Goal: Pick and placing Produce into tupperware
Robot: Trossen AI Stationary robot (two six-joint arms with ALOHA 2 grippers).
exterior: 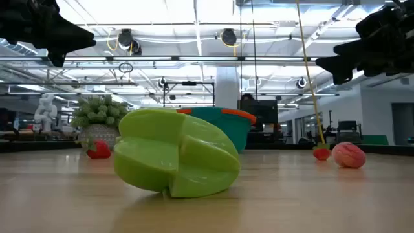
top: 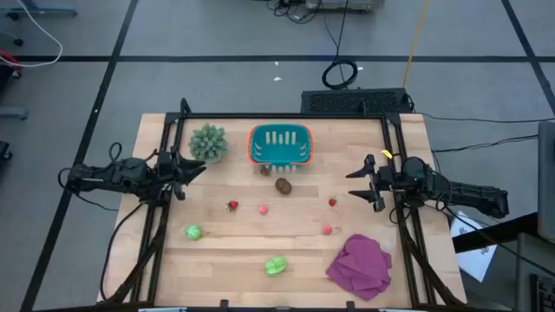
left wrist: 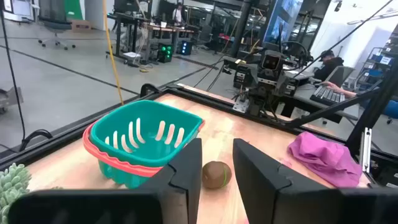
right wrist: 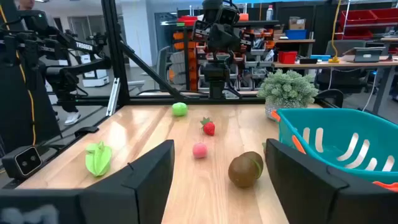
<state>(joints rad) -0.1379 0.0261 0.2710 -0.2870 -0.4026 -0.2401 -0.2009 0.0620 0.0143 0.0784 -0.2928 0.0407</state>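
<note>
The teal tupperware point(top: 280, 145) sits empty at the far middle of the wooden surface point(top: 225, 247), just beside the spiky plant point(top: 208, 142), with the brown oval kiwi point(top: 283, 184) near its front edge. Scattered toward the front lie small red pieces point(top: 232, 205), a pink one point(top: 264, 208), a round green fruit point(top: 192, 231) and a ridged green fruit point(top: 276, 265), with a magenta cloth point(top: 359, 265) at the front right. The left gripper point(top: 192, 171) and right gripper point(top: 359, 183) hover at the surface's two sides, both released and holding nothing
</note>
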